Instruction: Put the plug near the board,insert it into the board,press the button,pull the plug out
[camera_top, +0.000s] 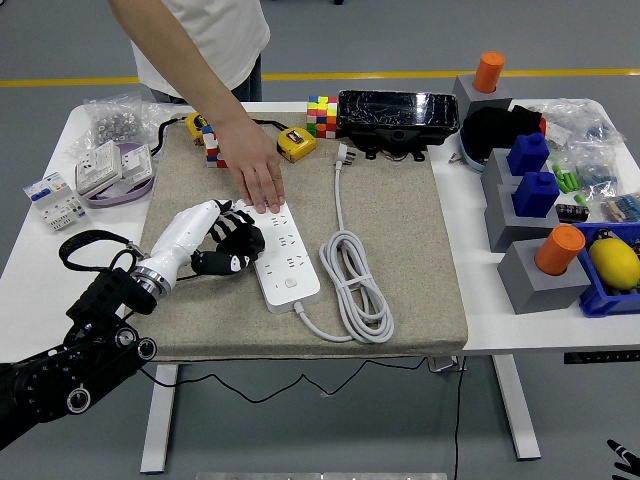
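1. White surface (470, 330), its near edge toward the bottom of the view.
2. Beige mat (400, 250), covering the middle of the surface.
3. Left side: white sockets (100, 165) and a breaker (50, 195).
4. Far edge: colour cube (322, 115) beside a black box (398, 115).
5. Right side: grey blocks (530, 275) topped with orange (558, 248) and blue pieces (535, 192); a blue bin (600, 300) holding a lemon (613, 262).
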